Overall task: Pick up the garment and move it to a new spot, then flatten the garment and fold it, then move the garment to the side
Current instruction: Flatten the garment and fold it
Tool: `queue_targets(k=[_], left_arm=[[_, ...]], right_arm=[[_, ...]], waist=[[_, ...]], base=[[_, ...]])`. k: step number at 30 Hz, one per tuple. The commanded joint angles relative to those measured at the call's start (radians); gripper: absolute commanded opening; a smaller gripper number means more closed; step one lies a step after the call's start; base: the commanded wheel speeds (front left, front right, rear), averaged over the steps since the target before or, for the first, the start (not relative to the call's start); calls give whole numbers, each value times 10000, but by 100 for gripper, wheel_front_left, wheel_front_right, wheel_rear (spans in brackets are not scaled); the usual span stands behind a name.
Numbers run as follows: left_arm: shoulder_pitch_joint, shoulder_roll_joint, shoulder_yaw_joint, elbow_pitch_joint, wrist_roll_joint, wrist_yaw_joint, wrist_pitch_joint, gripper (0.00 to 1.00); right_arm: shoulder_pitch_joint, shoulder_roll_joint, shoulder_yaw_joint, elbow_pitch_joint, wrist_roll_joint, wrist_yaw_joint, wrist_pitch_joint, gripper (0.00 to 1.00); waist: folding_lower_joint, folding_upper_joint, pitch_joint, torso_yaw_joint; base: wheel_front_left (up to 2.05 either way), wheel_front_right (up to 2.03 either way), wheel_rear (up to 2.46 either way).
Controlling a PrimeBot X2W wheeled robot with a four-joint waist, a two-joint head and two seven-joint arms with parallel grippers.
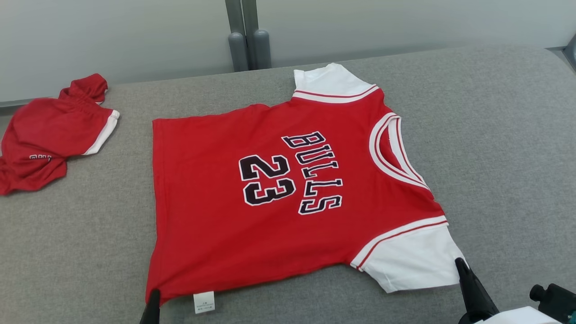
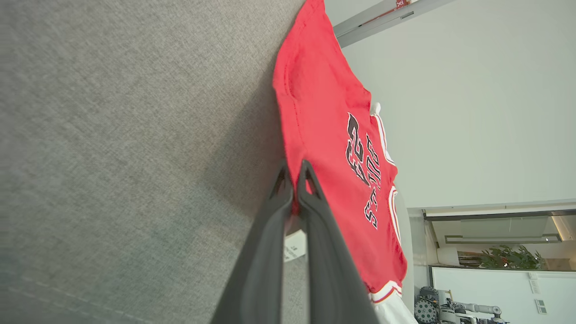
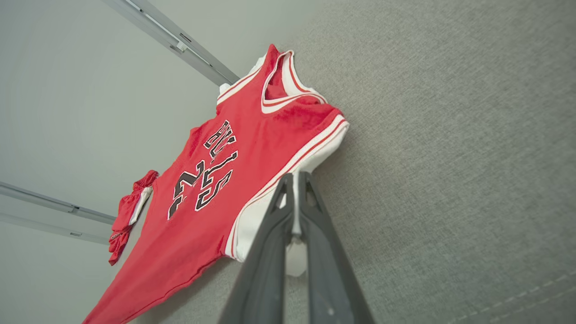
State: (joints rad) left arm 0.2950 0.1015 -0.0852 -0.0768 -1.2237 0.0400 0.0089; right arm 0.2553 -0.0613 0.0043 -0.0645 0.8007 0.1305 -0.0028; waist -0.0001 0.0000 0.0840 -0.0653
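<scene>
Two garments lie on the grey cloth-covered counter (image 1: 495,135), both red with white trim. The task's one, a jersey (image 1: 279,180), is spread flat and face up about the middle of the counter. Its collar is turned toward the right edge and its hem toward the left edge. One word, "BULLS", and one number, "23", run across the chest in dark letters outlined in white. It has two white sleeves: one (image 1: 330,81) reaches toward the far edge and the other (image 1: 414,261) toward the near edge. One small white label (image 1: 204,301) sticks out from the hem at the near side.

The second garment, a pair of shorts (image 1: 49,135), sits crumpled by the left edge toward the far side, well apart from the jersey.

Two hands are at work, one on each near corner of the jersey. The left hand (image 1: 154,299) has its two dark fingers (image 2: 315,211) pressed together on the red hem corner, just beside the label. The right hand (image 1: 463,272) has its two fingers (image 3: 270,234) closed tight on the outer edge of the near white sleeve, with white cloth pinched between them.

Behind the far edge, two grey posts (image 1: 248,45) stand side by side against the pale wall.
</scene>
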Motion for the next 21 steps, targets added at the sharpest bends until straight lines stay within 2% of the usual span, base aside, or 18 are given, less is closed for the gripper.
queue_targets(k=[1,13,21], left_arm=[[-172,-3,17,120,47,-23,-56,0],[-1473,-130,-181,890,-131,-200,62,0],[-3487,-341,-226,2612,-309,-37,-198,0]], right_arm=[[-159,5,33,174,76,3,-99,0],[-1292,59,177,1096,513,3,-544,0],[-3264,90,-80,2780,657,3,-984,0]], waist=[[1,0,-11,28],[1,0,-139,158],[1,0,-14,186]], base=[[0,0,0],[0,0,0],[0,0,0]])
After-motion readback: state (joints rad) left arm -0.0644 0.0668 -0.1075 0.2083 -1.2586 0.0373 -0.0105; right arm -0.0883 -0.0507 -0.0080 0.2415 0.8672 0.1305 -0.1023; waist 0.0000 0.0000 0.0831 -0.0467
